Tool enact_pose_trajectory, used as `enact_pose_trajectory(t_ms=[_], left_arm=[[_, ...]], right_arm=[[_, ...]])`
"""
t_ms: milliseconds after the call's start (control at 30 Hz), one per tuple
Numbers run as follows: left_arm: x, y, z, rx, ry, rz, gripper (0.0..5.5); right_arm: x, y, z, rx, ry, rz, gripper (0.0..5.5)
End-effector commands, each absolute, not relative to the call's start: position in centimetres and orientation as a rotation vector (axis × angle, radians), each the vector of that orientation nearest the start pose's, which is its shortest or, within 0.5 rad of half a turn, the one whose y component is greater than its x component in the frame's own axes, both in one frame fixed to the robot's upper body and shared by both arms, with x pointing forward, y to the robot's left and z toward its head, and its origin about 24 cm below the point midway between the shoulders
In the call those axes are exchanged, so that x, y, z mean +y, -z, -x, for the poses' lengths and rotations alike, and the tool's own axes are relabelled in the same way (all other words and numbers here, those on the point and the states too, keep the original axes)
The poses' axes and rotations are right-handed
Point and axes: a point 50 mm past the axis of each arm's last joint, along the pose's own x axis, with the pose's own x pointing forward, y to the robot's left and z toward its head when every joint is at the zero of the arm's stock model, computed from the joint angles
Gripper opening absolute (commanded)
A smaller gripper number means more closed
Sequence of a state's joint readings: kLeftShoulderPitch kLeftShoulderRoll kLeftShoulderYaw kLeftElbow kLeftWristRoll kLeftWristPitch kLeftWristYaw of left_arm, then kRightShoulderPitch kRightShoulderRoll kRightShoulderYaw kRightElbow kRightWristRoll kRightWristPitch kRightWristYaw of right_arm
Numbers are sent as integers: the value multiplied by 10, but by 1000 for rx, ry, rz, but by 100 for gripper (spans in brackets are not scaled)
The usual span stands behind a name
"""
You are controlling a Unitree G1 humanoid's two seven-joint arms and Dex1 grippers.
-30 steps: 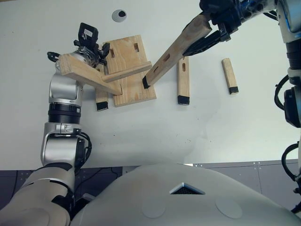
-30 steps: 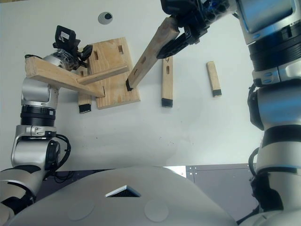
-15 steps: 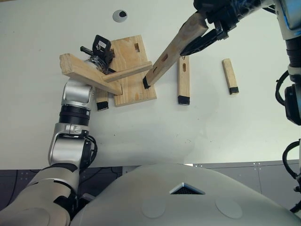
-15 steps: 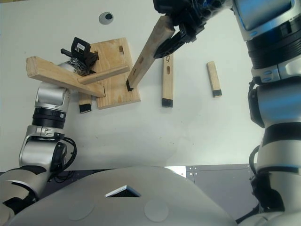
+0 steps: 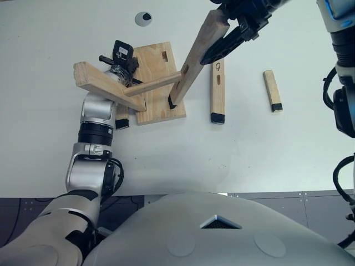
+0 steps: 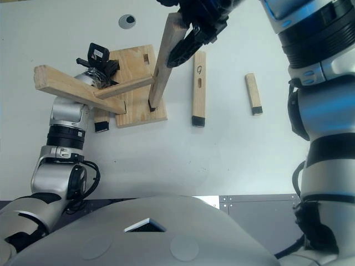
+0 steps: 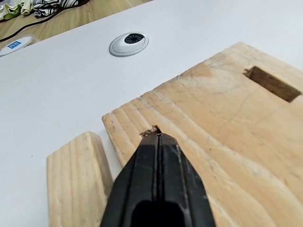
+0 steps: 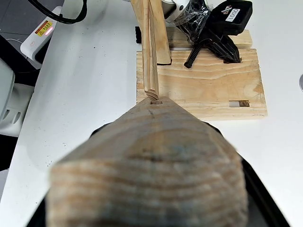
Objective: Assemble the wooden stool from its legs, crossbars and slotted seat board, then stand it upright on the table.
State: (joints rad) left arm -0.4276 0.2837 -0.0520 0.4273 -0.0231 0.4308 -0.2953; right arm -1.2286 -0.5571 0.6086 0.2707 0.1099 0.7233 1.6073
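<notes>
The slotted seat board [image 5: 157,71] lies flat on the white table. A leg [image 5: 105,87] stands tilted on the board's near left part, with a crossbar [image 5: 152,83] running from it to the right. My left gripper [image 7: 157,136] is shut with nothing in it, its tips on the board's far left edge beside a slot. My right gripper [image 5: 221,45] is shut on a second leg [image 5: 195,55]. This leg leans steeply, its black foot [image 5: 171,103] on the board's near right part. The crossbar's free end meets its side. In the right wrist view the leg's top end [image 8: 151,165] is close up.
A third leg [image 5: 217,91] lies right of the board, and a short crossbar [image 5: 272,90] farther right. Another leg [image 5: 121,117] lies against the board's left edge. A round cable grommet [image 5: 145,18] sits behind the board. The near table is bare.
My right gripper has swung its leg more upright and to the left, up against the crossbar's end. My left gripper has moved right onto the board's far edge.
</notes>
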Motion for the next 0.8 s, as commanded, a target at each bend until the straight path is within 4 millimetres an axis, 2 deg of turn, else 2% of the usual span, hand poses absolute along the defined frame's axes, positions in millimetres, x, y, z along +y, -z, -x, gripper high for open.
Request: enact_pose_trajectory(t_ms=[33, 433, 667, 800], left_arm=[[170, -6, -309, 565, 305, -182, 0], [173, -6, -307, 556, 287, -175, 0], [179, -6, -306, 554, 266, -173, 0], [178, -5, -306, 553, 259, -165, 0]], right_arm=[[-70, -236, -332, 596, -1578, 836, 204], [-82, -242, -333, 592, -1573, 900, 204], [-96, -243, -328, 631, -1569, 880, 204], [-95, -244, -326, 638, -1580, 849, 204]])
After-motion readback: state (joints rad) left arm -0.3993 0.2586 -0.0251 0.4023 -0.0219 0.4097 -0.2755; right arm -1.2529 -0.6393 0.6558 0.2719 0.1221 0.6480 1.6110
